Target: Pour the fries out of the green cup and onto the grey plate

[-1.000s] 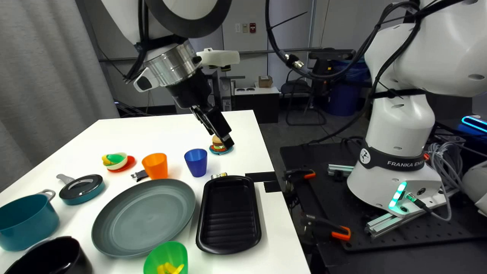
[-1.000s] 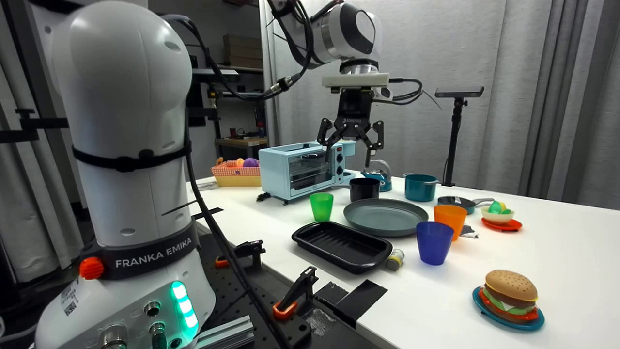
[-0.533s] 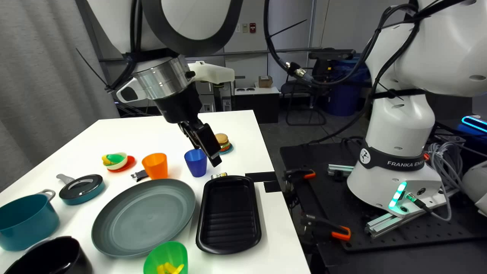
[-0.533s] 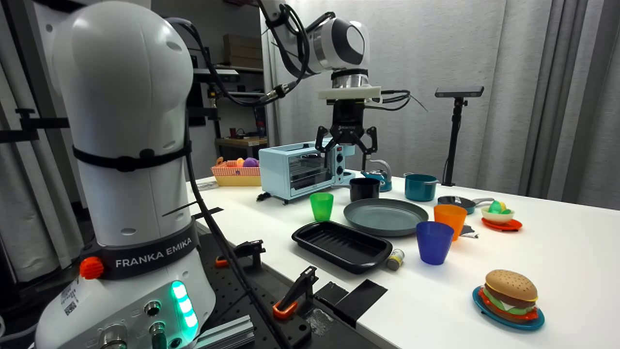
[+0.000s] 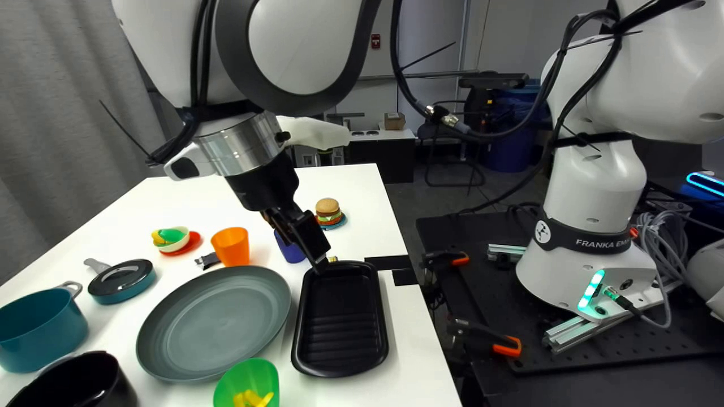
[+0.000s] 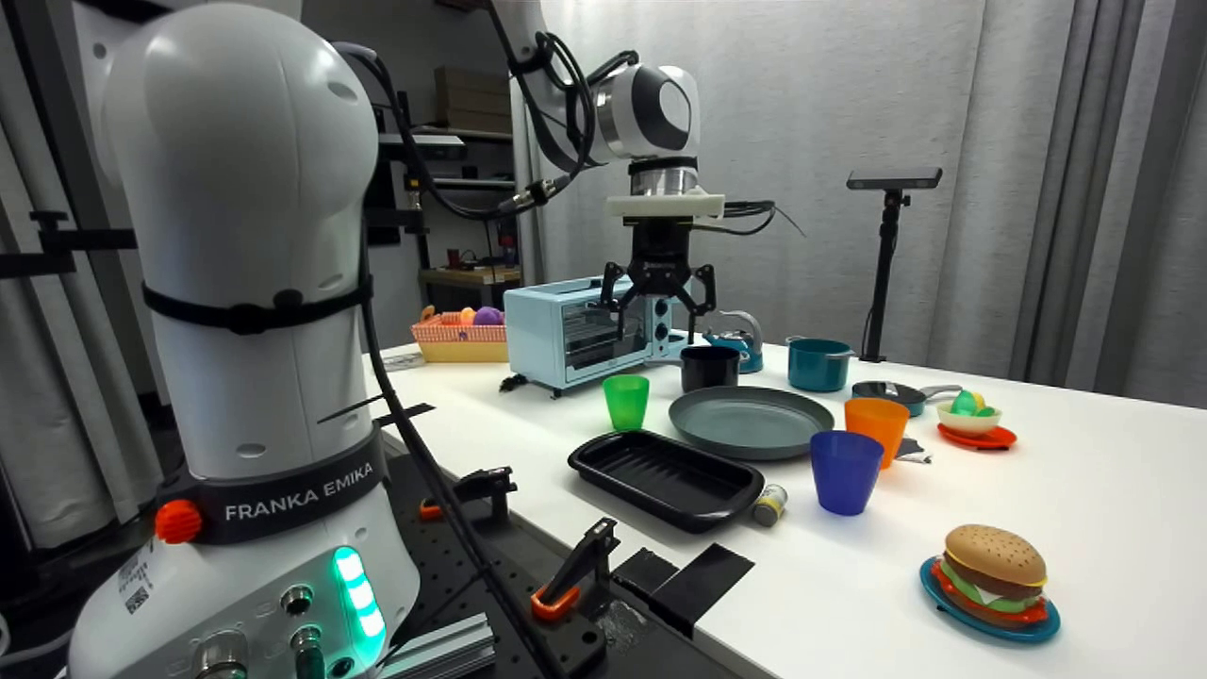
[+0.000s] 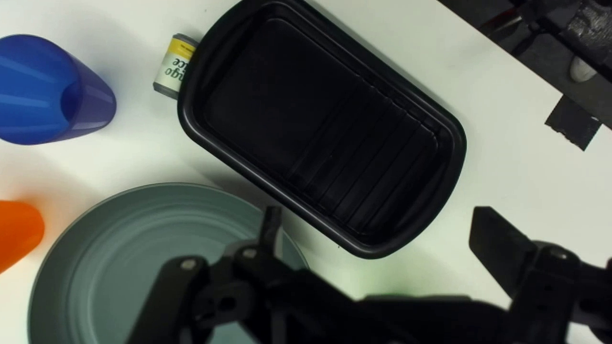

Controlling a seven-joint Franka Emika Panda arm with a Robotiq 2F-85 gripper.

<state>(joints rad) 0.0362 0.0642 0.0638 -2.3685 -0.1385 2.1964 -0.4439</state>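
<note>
End effector (image 6: 656, 336): spread apart, holding nothing, above the table (image 6: 1084, 500) | step: likely reach for green cup (image 6: 626, 404), not yet grasped, upright near grey plate (image 5: 214, 322), fries (image 5: 252, 397) inside | next: probably align over cup, descend, straddle it, grip lightly | materials: cup smooth, tapered, translucent plastic; plate round, matte, raised rim; fries short yellow sticks

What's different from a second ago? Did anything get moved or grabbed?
The open fingers have come down and moved closer to the green cup, as both exterior views show. Nothing was taken hold of or let go. The green cup, with the fries in it, the grey plate and the black tray stayed put.
</note>
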